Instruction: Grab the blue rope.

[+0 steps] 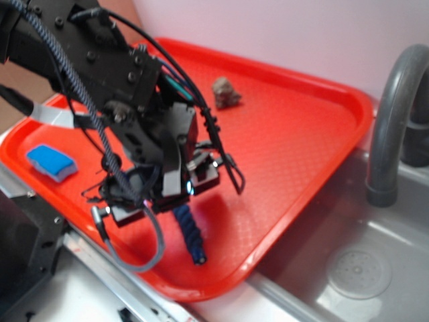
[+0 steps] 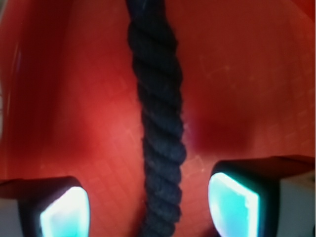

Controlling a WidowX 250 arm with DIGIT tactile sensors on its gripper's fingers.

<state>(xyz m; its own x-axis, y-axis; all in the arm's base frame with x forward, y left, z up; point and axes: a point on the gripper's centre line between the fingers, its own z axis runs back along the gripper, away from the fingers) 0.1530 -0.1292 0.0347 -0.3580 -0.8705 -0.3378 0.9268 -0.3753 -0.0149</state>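
Note:
The blue rope [image 1: 191, 233] is a dark navy twisted cord lying on the red tray [image 1: 301, 127], near its front edge; only its lower end shows below my arm. In the wrist view the blue rope [image 2: 158, 123] runs straight down the frame. My gripper [image 2: 148, 205] is open and low over the tray, with one glowing fingertip [image 2: 64, 212] left of the rope and the other right of it, clear gaps on both sides. In the exterior view the gripper [image 1: 171, 201] stands right above the rope's hidden upper part.
A small brown rock [image 1: 226, 92] sits at the tray's back. A bright blue sponge block [image 1: 51, 162] lies at the tray's left. A grey faucet [image 1: 395, 114] and a steel sink [image 1: 355, 268] are to the right of the tray.

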